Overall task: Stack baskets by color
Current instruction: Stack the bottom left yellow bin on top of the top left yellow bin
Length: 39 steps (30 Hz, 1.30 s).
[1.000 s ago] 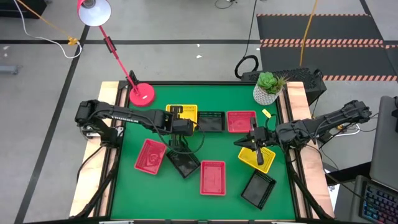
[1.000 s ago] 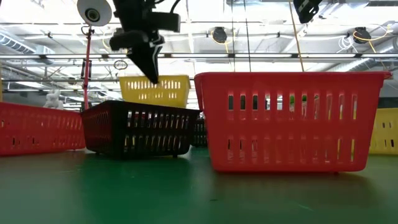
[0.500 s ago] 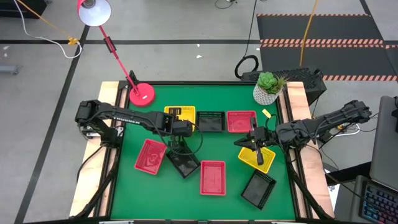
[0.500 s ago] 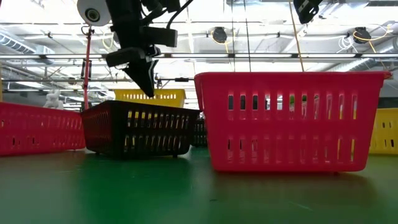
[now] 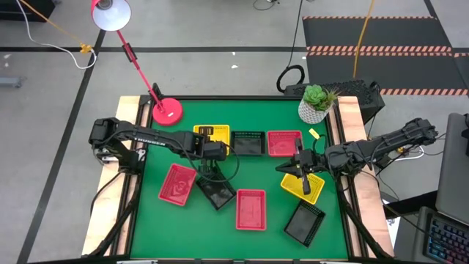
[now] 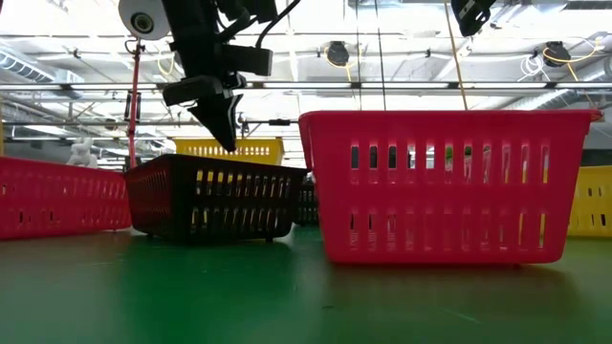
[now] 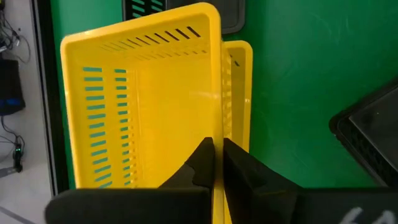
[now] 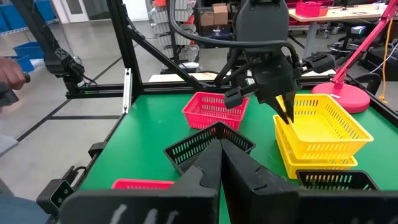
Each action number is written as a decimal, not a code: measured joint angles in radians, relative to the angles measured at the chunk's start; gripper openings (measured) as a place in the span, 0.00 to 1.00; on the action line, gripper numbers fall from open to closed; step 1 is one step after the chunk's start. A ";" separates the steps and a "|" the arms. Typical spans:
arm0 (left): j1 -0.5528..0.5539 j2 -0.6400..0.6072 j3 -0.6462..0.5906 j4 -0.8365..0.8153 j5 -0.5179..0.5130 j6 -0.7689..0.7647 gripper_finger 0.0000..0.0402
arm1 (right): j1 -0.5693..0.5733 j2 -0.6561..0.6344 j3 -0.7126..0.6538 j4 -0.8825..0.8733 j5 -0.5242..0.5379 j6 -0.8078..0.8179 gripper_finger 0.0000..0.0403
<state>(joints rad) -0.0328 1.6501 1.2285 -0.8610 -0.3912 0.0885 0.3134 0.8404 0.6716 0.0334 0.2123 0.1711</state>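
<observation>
You're seating the upper yellow basket (image 7: 143, 106), jaws of the left gripper (image 7: 217, 155) clamped on its wall, askew over the lower yellow basket (image 8: 314, 160) at the table's far-left, so square it before releasing; right gripper (image 8: 219, 155) waiting, jaws together.

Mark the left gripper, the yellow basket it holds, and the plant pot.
left gripper (image 7: 217, 163): left wrist view, between the fingertips.
yellow basket (image 7: 161, 106): left wrist view, inside floor of the tilted upper basket.
plant pot (image 5: 311, 114): high view, white side below the leaves.
</observation>
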 joint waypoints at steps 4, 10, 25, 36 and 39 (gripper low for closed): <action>0.000 0.000 0.000 0.001 0.008 0.002 0.02 | 0.000 0.000 0.000 0.000 0.000 0.000 0.00; 0.000 0.000 0.000 0.002 0.007 0.002 0.10 | 0.000 0.000 0.000 0.000 0.000 0.000 0.00; 0.000 0.002 -0.101 0.108 -0.014 0.033 0.13 | 0.000 0.000 0.000 0.000 0.000 0.000 0.00; 0.000 0.002 -0.133 0.161 -0.056 -0.061 0.37 | 0.000 0.000 0.000 0.000 0.000 -0.001 0.00; 0.000 0.002 -0.128 0.161 -0.045 -0.097 0.42 | 0.000 0.000 0.000 0.000 0.000 0.000 0.00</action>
<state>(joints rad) -0.0330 1.6520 1.1004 -0.6998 -0.4363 -0.0085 0.3134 0.8405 0.6712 0.0336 0.2123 0.1707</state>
